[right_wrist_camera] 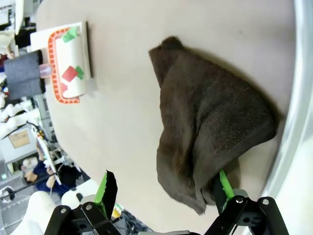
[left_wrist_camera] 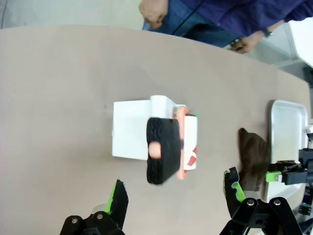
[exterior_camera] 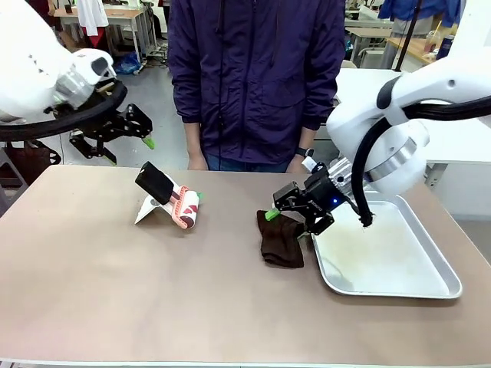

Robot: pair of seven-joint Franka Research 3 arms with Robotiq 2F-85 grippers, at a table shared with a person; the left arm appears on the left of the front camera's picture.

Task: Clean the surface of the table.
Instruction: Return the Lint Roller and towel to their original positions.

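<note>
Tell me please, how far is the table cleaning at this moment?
Done: I cannot tell whether any wiping happened; the table looks bare and unmarked. In hand: nothing. The right gripper is open at the brown cloth, which lies crumpled beside the tray. The left gripper hangs open above the lint roller. Left: likely wiping and putting things away.

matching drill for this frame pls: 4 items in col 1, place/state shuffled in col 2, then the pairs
Column 1
1. dark brown crumpled cloth
2. shallow silver metal tray
3. white and orange roller tool with a black handle
4. left gripper

Column 2
A. at the table's right end, beside the cloth
B. open, raised above the brownish-tan table
C. on the table's left half, handle tilted up
D. mid-table, under the open right gripper

Pairs: 1-D, 2-A, 3-C, 4-B
</note>
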